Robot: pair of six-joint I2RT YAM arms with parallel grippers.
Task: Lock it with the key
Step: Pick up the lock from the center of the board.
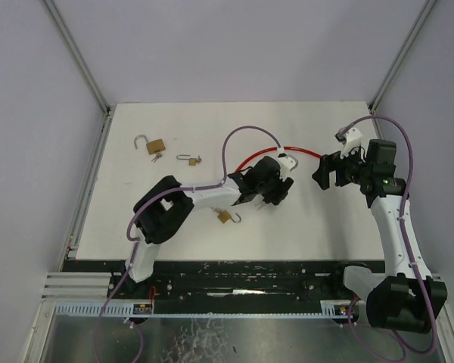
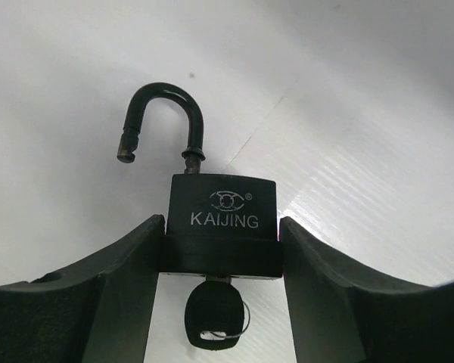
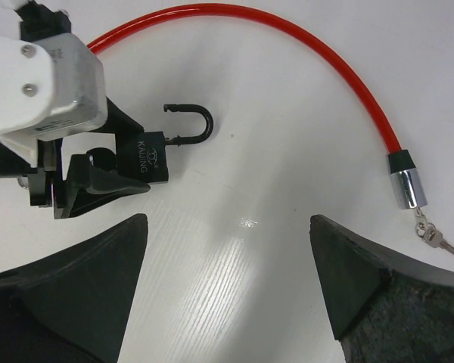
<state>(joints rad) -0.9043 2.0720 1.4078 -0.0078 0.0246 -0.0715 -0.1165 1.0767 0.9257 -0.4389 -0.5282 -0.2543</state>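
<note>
i'm seeing the left gripper (image 2: pixel 222 236) pinching the black padlock (image 2: pixel 223 208) by its body, jaws pressing on both sides. the shackle (image 2: pixel 163 102) is standing open toward 12 o'clock in the left wrist view, and the key (image 2: pixel 214 318) is sitting in the bottom at 6. the right gripper (image 3: pixel 227 227) is hovering at the padlock's 3 o'clock, jaws spread wide, holding nothing. the red cable (image 3: pixel 287 30) is lying on the desk (image 1: pixel 303 227), and a brass padlock (image 1: pixel 156 145) is lying far off at 9.
</note>
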